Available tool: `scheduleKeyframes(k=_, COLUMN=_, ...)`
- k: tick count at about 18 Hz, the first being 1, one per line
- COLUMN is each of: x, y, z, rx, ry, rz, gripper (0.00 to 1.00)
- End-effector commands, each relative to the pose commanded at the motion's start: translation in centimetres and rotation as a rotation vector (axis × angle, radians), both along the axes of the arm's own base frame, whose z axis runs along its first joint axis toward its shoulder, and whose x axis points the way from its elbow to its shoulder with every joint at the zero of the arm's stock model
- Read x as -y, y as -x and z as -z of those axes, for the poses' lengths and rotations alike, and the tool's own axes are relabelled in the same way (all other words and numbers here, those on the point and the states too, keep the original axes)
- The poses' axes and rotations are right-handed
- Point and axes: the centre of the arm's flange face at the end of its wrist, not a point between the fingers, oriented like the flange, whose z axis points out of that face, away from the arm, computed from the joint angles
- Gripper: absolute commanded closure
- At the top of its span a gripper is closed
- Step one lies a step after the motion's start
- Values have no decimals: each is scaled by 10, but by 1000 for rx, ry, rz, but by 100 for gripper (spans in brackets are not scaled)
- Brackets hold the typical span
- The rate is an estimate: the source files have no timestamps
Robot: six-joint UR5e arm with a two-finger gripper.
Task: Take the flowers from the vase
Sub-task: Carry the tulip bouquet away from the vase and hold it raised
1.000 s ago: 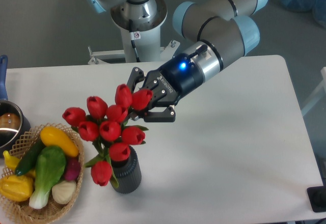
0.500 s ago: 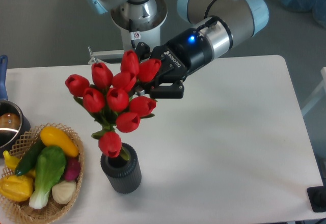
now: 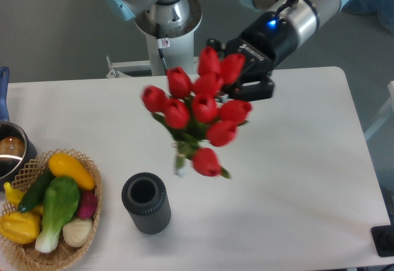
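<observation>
Hand: the hand [image 3: 241, 81] sits at the upper right of the bunch, its fingers closed on the flowers — the red heads hide most of the fingertips.
Flowers: the flowers [image 3: 198, 114], red tulips with green stems and leaves, hang in the air, clear of the vase and up and to the right of it; the lowest bloom and the stem ends are slightly blurred.
Vase: the vase [image 3: 146, 203], a dark grey ribbed cylinder, stands upright on the surface [image 3: 295, 178] with its round mouth open and nothing in it.
Arm: the arm [image 3: 289, 6] reaches in from the top right, a blue light glowing on its wrist.
Basket: a woven basket [image 3: 92, 188] sits at the lower left, just left of the vase but not touching it — it holds yellow, green, white and reddish-purple vegetables.
Pot: a metal pot [image 3: 9, 151] shows at the left edge, partly cut off, beside the basket.
</observation>
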Motion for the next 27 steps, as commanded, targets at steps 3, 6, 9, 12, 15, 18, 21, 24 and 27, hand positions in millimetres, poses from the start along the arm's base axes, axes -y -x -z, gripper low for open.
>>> scheduleKeyframes(k=3, x=9, y=12, z=20, rx=-70, ry=95, rz=-42, gripper=100)
scheduleKeyframes(k=6, x=19, y=20, z=45, rx=-102, ry=189, rz=-76, gripper=100)
scheduleKeyframes(k=9, x=28, y=25, z=63, rx=-136, ry=307, rz=-116, gripper=100)
scheduleKeyframes(k=12, x=34, y=30, z=71, rx=-166, ry=384, rz=-140, gripper=100)
scheduleKeyframes(k=15, x=40, y=35, z=81, rx=-209, ry=522, rz=-185, gripper=100)
scheduleKeyframes(k=18, x=47, y=42, z=79, rx=-265, ry=674, rz=-195, gripper=100)
scheduleKeyframes(k=21, x=48, y=42, z=81, rx=-303, ry=781, rz=-176, gripper=100)
scheduleKeyframes(k=24, x=35, y=31, z=84, rx=-370, ry=899, rz=-171, gripper=100)
scheduleKeyframes(k=27, x=22, y=23, z=87, rx=-427, ry=983, rz=-150, gripper=100)
